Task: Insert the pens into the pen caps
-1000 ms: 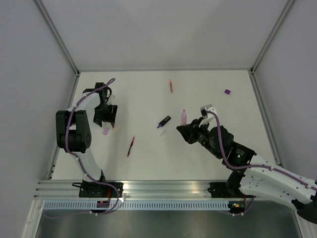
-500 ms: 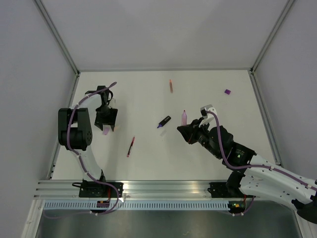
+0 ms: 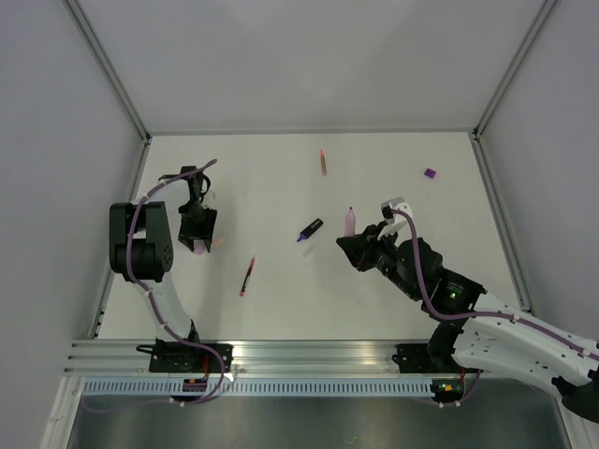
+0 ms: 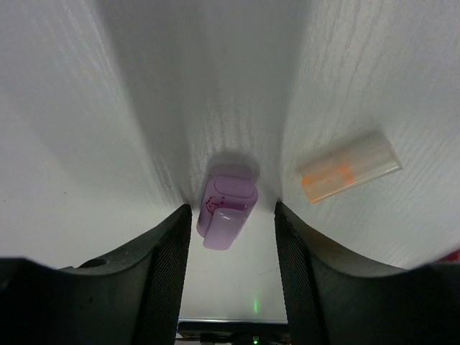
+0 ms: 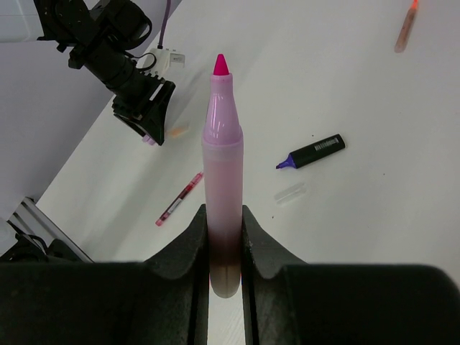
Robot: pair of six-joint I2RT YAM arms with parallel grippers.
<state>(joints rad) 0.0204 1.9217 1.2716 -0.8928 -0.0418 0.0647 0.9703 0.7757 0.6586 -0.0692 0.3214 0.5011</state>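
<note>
A lilac pen cap [image 4: 226, 212] lies on the table between the fingers of my left gripper [image 4: 231, 241], which stands open around it with a narrow gap on each side. A translucent orange cap [image 4: 348, 167] lies just outside the right finger. My right gripper [image 5: 224, 237] is shut on the pale pink-lilac pen [image 5: 223, 158], held above the table with its pink tip pointing away. From above, this pen [image 3: 350, 221] is mid-table and the left gripper [image 3: 199, 231] is at the left.
On the table lie a red pen [image 3: 247, 276], a black purple-tipped marker [image 3: 311, 229], an orange pen [image 3: 323, 161] near the back and a purple cap [image 3: 430, 173] at the back right. A clear cap [image 5: 290, 192] lies near the marker.
My left gripper has shifted slightly nearer and its jaws have narrowed around the lilac cap. The right arm with its pen has barely moved.
</note>
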